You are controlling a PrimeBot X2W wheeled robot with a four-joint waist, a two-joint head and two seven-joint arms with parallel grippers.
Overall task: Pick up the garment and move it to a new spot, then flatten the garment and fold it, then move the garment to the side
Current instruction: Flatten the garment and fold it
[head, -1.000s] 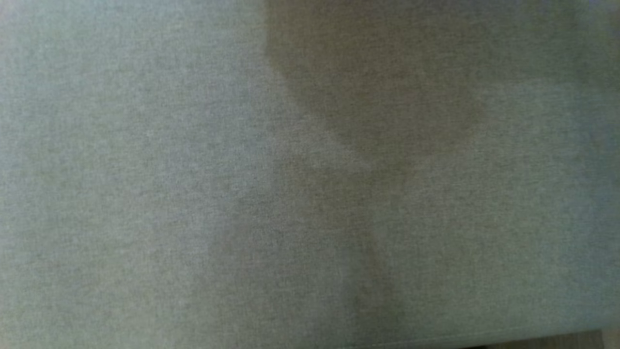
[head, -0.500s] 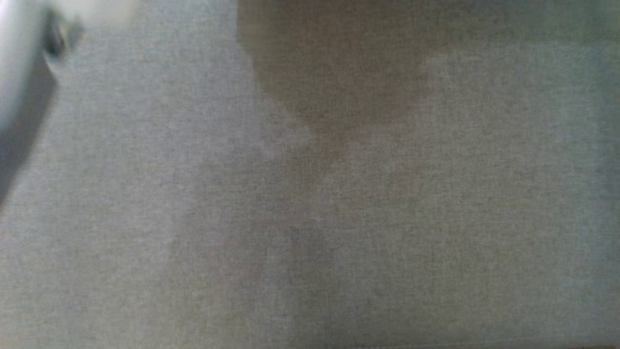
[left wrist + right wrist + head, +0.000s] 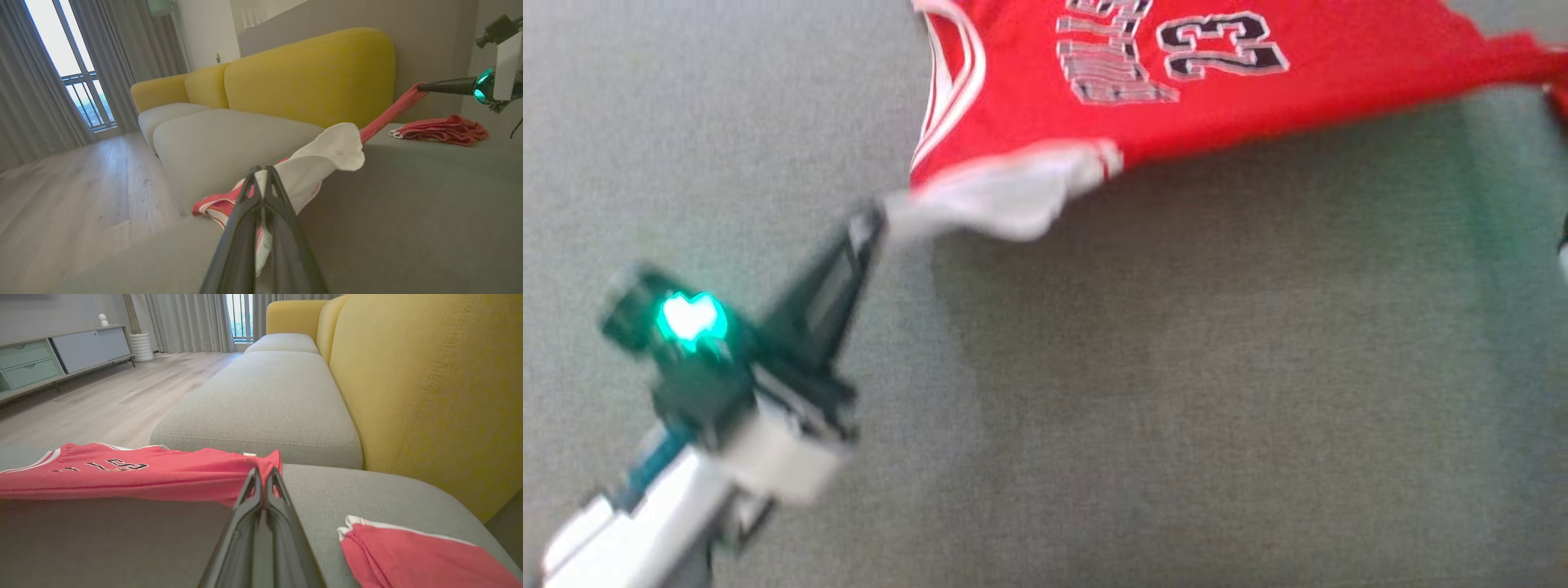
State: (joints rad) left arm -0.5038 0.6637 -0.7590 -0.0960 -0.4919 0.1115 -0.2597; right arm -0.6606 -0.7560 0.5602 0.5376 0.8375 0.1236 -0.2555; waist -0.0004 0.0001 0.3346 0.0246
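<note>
A red basketball jersey with short white sleeves, white trim and a black-and-white number 23 is held stretched above a grey woven-fabric sofa seat. It is kept over the seat's far part, from the middle toward the right.

The jaws of the left gripper are shut tight on the end of a white sleeve of the jersey. The jaws of the right gripper are likewise pressed together, and a red edge of the jersey is pinched between their tips. From that grip the cloth is spread out to the left, printed number up. A dark shadow is cast on the seat beneath the lifted cloth.

In the left wrist view a striped red-and-white part is seen hanging low by the seat's edge; whether it touches the seat cannot be told.

A second red garment with a white-trimmed edge, folded, is laid on the seat at the right, near the right gripper and apart from the jersey. A mustard-yellow padded backrest is set along the right side of the seat.
</note>
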